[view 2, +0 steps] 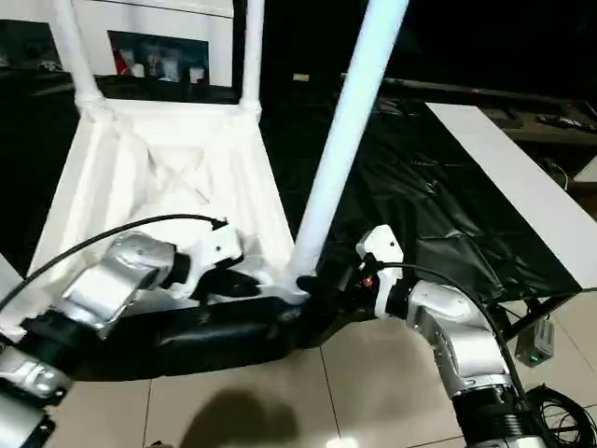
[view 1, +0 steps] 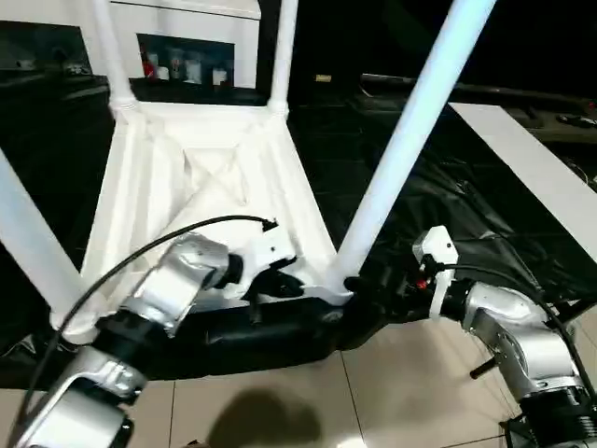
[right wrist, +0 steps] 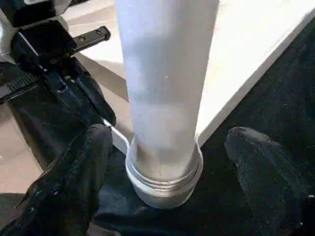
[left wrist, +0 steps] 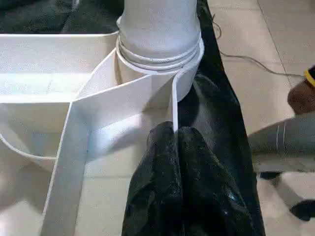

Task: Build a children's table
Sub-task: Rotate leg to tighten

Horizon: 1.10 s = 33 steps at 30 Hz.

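The children's table lies upside down on the black-sheeted work table, ribbed top [view 1: 201,177] facing up and four legs pointing upward. My left gripper [view 1: 284,283] is shut on a thin upright wall of the top [left wrist: 147,93], right by the near right corner socket [left wrist: 160,54]. The near right leg [view 1: 401,149] stands in that socket. My right gripper [right wrist: 170,142] is open around that leg's base, its fingers [right wrist: 93,147] standing on either side of the tube, apart from it. The near left leg [view 1: 33,238] and the two far legs [view 1: 110,47] also stand in their sockets.
The black sheet [view 1: 448,205] ends at the work table's front edge, just below the grippers, with tiled floor [view 1: 392,383] beyond. A long white board [view 1: 532,159] lies on the right. A white glass-door cabinet [view 1: 187,56] stands behind. Cables and a small box [view 2: 536,350] lie at the lower right.
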Tool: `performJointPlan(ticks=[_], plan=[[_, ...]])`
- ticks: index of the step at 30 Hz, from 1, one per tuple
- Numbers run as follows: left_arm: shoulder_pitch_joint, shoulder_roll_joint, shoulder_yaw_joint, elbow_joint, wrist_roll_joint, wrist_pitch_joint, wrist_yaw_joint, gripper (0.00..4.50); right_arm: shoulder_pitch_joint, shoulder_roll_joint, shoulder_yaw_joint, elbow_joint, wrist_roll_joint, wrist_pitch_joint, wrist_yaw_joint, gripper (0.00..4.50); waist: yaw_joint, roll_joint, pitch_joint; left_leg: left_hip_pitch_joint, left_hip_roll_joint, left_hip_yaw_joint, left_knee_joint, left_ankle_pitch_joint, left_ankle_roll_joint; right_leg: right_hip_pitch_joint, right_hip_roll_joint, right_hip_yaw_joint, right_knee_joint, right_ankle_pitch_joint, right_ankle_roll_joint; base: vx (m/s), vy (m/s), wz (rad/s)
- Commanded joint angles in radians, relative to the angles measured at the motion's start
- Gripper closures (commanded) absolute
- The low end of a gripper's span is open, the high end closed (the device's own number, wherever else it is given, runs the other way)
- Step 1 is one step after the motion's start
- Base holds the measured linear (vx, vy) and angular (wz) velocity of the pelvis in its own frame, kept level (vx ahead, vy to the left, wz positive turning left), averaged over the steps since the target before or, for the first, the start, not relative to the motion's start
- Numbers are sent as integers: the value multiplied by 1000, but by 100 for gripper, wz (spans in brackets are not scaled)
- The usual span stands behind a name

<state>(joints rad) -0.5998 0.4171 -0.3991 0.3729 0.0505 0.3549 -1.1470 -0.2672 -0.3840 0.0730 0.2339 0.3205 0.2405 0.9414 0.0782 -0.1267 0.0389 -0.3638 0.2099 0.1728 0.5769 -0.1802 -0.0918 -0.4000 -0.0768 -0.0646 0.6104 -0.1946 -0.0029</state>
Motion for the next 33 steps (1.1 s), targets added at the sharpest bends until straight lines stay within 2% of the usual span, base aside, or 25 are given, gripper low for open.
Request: performJointPlan(ticks=[1, 10, 19, 23, 25, 27, 29, 31, 33], plan=[[13, 13, -32, 1, 22, 15, -16, 450, 8, -10, -21, -34, 9, 17, 6, 55, -2, 6, -45, 8, 29, 1, -68, -186, 19, 42, -61, 45, -71, -194, -175, 0, 0, 0], [-2, 60, -26, -5, 74, -16, 34, 450, 7, -14, -7, -38, 9, 21, 3, 55, -2, 3, -45, 7, 28, -1, -67, -176, 9, 42, -61, 45, -71, -213, -153, 0, 0, 0], [-34, 101, -22, -20, 129, -33, 94, 450, 8, 1, 0, -38, -2, 16, -6, 55, -6, 0, -44, 7, 28, -4, -69, -202, -4, 39, -62, 44, -75, -272, -136, 0, 0, 0], [-39, 114, -26, -36, 149, -37, 107, 450, 5, 4, 5, -36, -7, 14, -8, 55, -14, -2, -45, 5, 29, -5, -67, -184, -8, 41, -61, 44, -68, -221, -151, 0, 0, 0], [-49, 130, -35, -49, 184, -29, 132, 450, 0, 9, 8, -28, -12, 7, -11, 55, -15, -7, -45, 5, 29, -4, -65, -170, -3, 41, -62, 44, -66, -208, -155, 0, 0, 0], [-53, 135, -39, -51, 196, -29, 139, 450, -1, 10, 9, -25, -14, 5, -12, 55, -15, -5, -46, 6, 29, -3, -64, -153, 0, 40, -61, 44, -64, -183, -161, 0, 0, 0], [-57, 144, -46, -49, 212, -37, 145, 450, -3, 13, 12, -22, -15, 3, -11, 55, -16, -10, -46, 5, 28, -2, -62, -144, 1, 42, -60, 43, -61, -168, -164, 0, 0, 0], [-57, 144, -46, -49, 212, -37, 145, 450, -3, 13, 12, -22, -15, 3, -11, 55, -16, -8, -46, 6, 27, -2, -62, -139, 3, 43, -60, 44, -60, -162, -166, 0, 0, 0], [-44, 167, -49, -98, 203, -7, 100, 407, -6, 18, 18, -23, -17, 1, -11, 47, -17, -7, -46, 6, 28, -2, -62, -132, 4, 43, -60, 44, -58, -149, -173, 0, 0, 0]])
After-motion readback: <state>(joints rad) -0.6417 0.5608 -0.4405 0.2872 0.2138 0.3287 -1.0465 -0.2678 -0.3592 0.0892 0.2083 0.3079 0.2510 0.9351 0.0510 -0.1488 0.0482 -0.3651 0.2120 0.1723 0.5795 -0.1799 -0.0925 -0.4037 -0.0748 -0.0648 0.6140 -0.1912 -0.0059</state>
